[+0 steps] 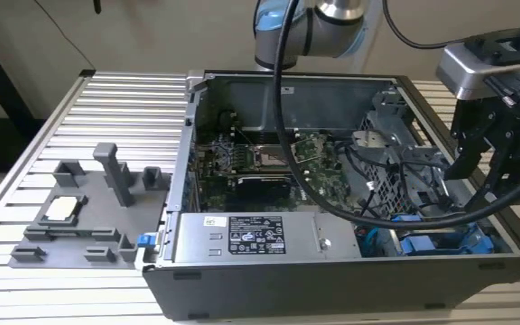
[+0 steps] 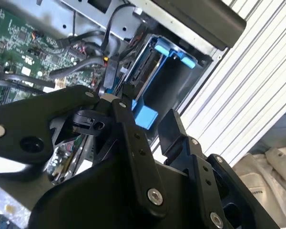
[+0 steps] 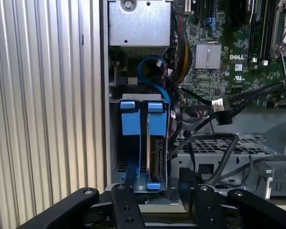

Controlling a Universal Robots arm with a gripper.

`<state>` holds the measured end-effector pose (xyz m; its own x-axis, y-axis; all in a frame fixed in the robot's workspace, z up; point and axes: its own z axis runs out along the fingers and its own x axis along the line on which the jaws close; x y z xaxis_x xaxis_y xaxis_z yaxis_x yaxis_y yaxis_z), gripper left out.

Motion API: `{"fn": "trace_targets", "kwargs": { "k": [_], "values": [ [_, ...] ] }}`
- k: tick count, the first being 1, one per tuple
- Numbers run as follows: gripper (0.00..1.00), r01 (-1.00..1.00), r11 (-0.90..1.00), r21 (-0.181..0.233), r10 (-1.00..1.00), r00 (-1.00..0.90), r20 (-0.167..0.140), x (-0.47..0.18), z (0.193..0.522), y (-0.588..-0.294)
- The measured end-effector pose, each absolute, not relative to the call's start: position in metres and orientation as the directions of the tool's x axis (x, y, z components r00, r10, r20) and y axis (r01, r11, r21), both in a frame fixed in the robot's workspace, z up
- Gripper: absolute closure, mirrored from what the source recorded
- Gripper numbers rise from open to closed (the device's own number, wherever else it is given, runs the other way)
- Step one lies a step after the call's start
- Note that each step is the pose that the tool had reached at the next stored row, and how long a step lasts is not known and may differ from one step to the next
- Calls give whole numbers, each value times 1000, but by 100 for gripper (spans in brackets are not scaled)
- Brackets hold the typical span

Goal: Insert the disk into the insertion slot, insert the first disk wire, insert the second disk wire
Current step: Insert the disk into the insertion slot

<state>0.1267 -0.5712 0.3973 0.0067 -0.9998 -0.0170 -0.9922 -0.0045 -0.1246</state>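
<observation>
above the insertion slot [image 3: 113,143] holding the disk [image 3: 157,160], jaws gape empty beside black cables [image 3: 250,95].

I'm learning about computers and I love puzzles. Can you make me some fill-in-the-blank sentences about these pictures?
1. The disk stands in the insertion slot, framed by a ___ plastic carrier.
2. The gripper hangs above the slot with its jaws ___.
3. The circuit board inside the computer case is coloured ___.

Missing words: blue, open, green.
</observation>
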Motion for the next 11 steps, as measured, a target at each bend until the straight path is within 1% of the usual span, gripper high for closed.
{"fn": "trace_targets", "kwargs": {
  "k": [2,8,11],
  "values": [
    [51,-991,-8,-132,-1000,11,-25,127,397,-570],
    [51,-991,-23,-134,-999,27,-25,126,398,-561],
    [51,-988,-30,-150,-999,34,-25,126,397,-557]
  ]
}}
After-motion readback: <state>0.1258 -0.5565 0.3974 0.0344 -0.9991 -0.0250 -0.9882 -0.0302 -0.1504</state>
